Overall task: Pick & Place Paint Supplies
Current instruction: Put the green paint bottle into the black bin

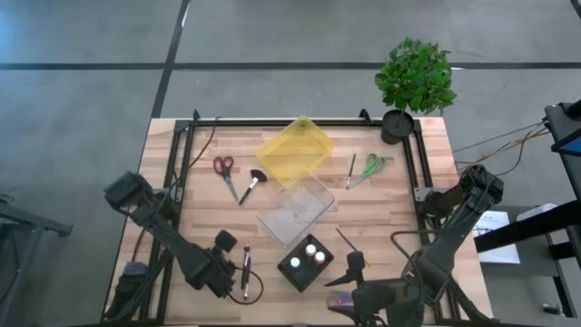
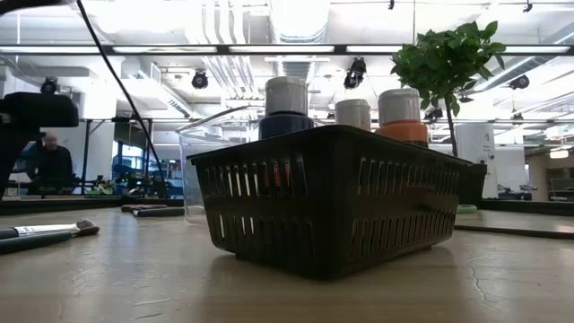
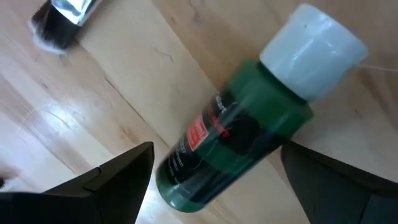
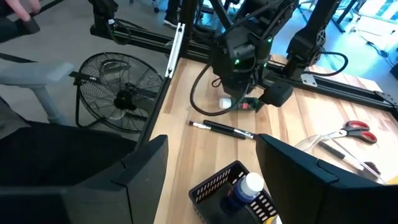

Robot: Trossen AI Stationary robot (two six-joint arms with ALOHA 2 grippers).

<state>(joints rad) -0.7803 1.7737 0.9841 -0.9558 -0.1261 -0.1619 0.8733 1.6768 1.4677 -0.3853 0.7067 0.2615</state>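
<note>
Writing on the green paint bottle sits on a red and black label along its side, but none of it can be read. The bottle lies on its side on the wooden table, white cap pointing away from the left gripper, whose two dark fingers stand wide apart on either side of the bottle's base without clamping it. A brush head with a silver ferrule lies near it on the wood. In the right wrist view the same bottle shows just under the left arm's wrist, with a dark-handled brush lying beside it.

Near the table's front edge stands a black slotted basket holding two white-capped bottles, a dark blue one and an orange one; a third white cap shows between them in the low view. No lettering on these can be made out.

The right gripper hovers beside the basket, fingers spread and empty.

Farther back lie a clear tray, a yellow lid, red-handled scissors, a fan-shaped brush, green-handled scissors and a thin brush. A potted plant stands at the far right corner.
</note>
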